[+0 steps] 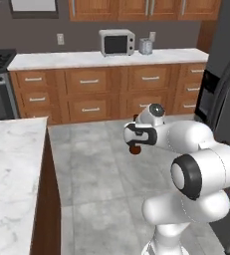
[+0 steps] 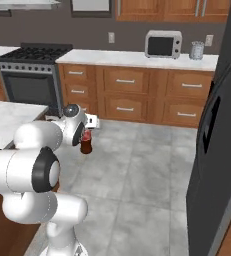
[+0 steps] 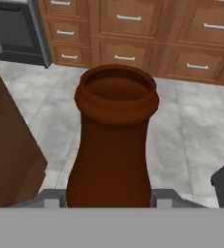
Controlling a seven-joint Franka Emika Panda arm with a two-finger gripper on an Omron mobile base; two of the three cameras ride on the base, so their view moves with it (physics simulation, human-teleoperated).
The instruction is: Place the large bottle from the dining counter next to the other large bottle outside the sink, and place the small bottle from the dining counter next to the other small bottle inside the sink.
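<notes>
My gripper [image 1: 135, 141] is shut on the large bottle [image 1: 135, 149], a dark-brown glass bottle. It hangs upright above the grey tiled floor. In the hand view its open mouth and long neck [image 3: 114, 126] rise between my gripper [image 3: 107, 198] fingers. The dining counter [image 1: 9, 169], white veined marble on a brown base, lies to the left of the arm, and a corner of it [image 2: 4, 120] shows behind the arm in the right base view. The small bottle, the sink and the other bottles are out of view.
Wooden cabinets line the far wall under a counter with a microwave [image 1: 117, 42] and a toaster [image 1: 145, 46]. A black stove [image 2: 29, 75] stands at the left. A dark fridge [image 2: 222, 130] fills the right side. Open tiled floor [image 2: 142, 165] lies ahead.
</notes>
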